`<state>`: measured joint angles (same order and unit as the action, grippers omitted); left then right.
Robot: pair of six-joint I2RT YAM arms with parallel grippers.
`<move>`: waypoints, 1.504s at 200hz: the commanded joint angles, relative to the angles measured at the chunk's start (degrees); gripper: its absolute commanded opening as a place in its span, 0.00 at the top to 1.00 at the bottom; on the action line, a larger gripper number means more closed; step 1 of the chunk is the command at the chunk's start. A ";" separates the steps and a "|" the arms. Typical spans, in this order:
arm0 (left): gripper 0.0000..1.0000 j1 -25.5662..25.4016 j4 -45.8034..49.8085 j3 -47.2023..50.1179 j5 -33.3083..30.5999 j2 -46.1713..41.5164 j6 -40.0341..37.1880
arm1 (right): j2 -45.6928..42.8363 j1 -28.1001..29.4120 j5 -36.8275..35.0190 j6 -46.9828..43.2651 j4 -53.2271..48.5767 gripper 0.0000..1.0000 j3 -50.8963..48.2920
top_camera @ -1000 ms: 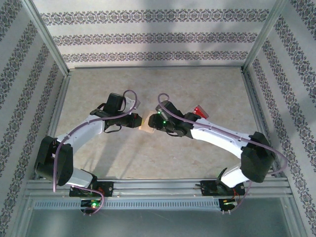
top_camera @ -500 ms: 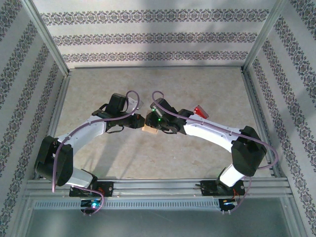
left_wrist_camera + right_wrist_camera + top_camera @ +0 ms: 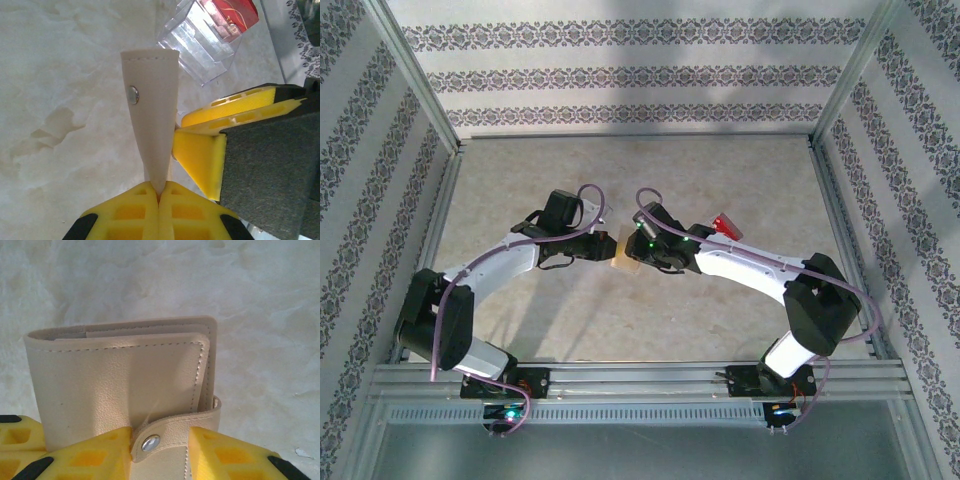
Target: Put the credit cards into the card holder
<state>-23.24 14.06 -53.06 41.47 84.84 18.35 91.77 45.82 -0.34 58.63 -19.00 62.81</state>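
Seen from above, we find both arms meeting over the middle of the pale table [image 3: 520,180], with the tan card holder [image 3: 623,260] between their tips. The left gripper [image 3: 159,192] is pinched tight on the side of the card holder, which stretches away from its fingertips. The right gripper [image 3: 160,440] has its yellow fingers apart on either side of the snap tab, against the folded card holder; we cannot tell whether they press it. A red credit card [image 3: 231,12] lies apart, against a clear plastic piece [image 3: 200,45]
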 commanded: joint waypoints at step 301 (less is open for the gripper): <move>0.60 -6.40 -4.84 2.50 -2.42 9.59 6.54 | -18.69 0.73 0.27 0.84 -4.76 0.82 -15.34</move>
<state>-28.88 8.12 -48.47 41.54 95.42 26.24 69.82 45.30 -1.63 58.83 -27.16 47.81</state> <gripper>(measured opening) 0.245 0.193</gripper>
